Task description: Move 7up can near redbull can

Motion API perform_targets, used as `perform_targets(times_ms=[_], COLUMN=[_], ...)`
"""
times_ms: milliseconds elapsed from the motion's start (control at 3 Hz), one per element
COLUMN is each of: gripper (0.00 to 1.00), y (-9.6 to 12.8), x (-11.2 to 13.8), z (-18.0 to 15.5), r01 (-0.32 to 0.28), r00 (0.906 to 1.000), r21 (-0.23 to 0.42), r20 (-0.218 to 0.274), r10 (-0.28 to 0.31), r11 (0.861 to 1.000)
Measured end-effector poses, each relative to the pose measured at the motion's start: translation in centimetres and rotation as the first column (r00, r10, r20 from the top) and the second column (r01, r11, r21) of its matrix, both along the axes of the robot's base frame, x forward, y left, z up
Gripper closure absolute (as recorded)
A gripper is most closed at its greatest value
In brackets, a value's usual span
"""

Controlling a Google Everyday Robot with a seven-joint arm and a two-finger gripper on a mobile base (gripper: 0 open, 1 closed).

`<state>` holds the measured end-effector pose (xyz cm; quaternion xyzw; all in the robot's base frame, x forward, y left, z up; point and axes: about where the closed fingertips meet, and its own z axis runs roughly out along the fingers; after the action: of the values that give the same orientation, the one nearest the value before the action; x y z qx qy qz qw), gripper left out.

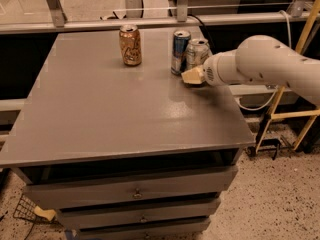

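Grey counter [100, 114], drawers [135, 191] stacked below. Copper-orange can [130, 45] upright near the middle of its far edge. Yellow stand [295, 115] off the right edge, speckled floor [280, 204]
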<state>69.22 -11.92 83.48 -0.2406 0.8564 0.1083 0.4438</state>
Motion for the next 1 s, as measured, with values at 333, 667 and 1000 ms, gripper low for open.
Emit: perform_targets(times_ms=[333, 667, 1000], gripper=[1.00, 1.00, 0.88], y=[0.84, 0.84, 0.91], x=[0.85, 0.85, 0.84], z=[-1.24, -0.73, -0.64], r01=[-0.029, -0.029, -0.030], r00=[0.9995, 0.9995, 0.9995], r21=[-0.012, -0.012, -0.012], r20=[0.007, 0.007, 0.008], r10=[0.029, 0.029, 0.030], r11=[1.000, 1.000, 0.999])
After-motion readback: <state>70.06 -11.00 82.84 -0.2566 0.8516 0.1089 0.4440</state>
